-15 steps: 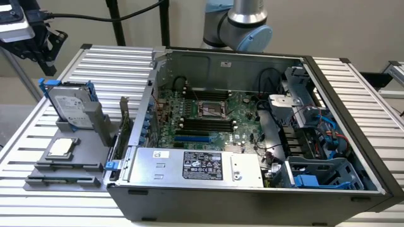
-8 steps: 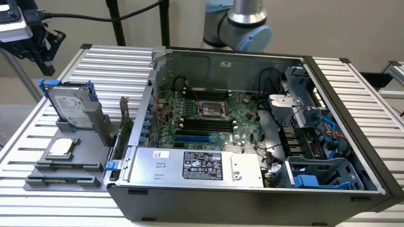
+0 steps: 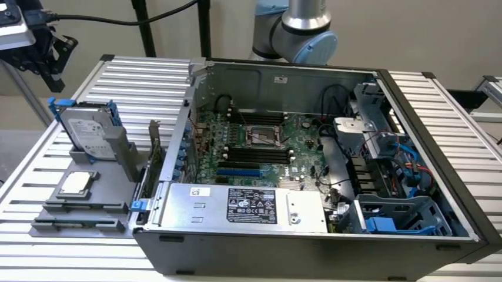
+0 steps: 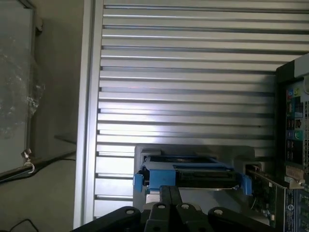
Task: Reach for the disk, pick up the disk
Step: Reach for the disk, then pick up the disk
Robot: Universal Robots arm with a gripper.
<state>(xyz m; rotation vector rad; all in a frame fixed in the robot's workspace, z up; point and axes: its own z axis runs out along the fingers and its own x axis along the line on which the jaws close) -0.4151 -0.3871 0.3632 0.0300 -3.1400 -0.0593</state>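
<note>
Disk (image 3: pixel 88 132): standing on edge in grey stand (image 3: pixel 82 157), just beside open computer case (image 3: pixel 314 252), at exterior view's left. Gripper (image 4: pixel 169 191): hovering over disk, apart from it, fingers pressed together, gripping nothing.

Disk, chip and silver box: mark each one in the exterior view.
disk (image 3: pixel 84 132), exterior view, white label on its face.
chip (image 3: pixel 76 183), exterior view, middle of its silver top.
silver box (image 3: pixel 251 205), exterior view, its black label.
</note>
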